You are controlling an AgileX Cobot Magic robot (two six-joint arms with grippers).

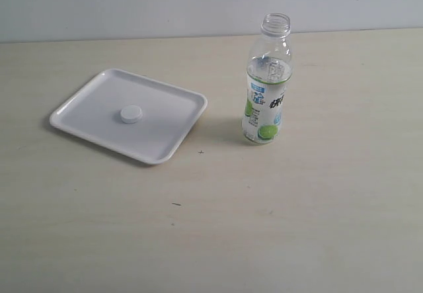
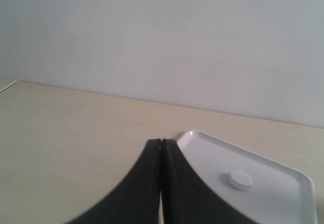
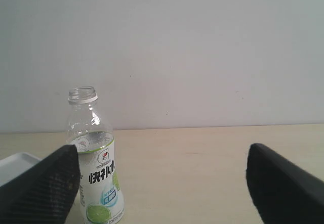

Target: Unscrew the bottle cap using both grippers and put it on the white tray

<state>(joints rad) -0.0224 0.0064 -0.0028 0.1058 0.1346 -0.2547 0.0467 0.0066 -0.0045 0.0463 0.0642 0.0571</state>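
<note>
The bottle cap (image 1: 131, 114) lies on the white tray (image 1: 86, 104), apart from the uncapped bottle (image 1: 268, 88) standing upright on the bench (image 1: 264, 227). The left pincer (image 2: 161, 148) is clenched on nothing; the right pincer (image 3: 162, 155) is spread wide and empty, facing the bottle — a careless arm sweep could topple it.

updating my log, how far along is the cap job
Done, by the look: the bottle stands open, and the cap lies on the tray. In hand: nothing; the left gripper is shut and empty, the right gripper open, clear of the bottle. Left: nothing that shows.
</note>
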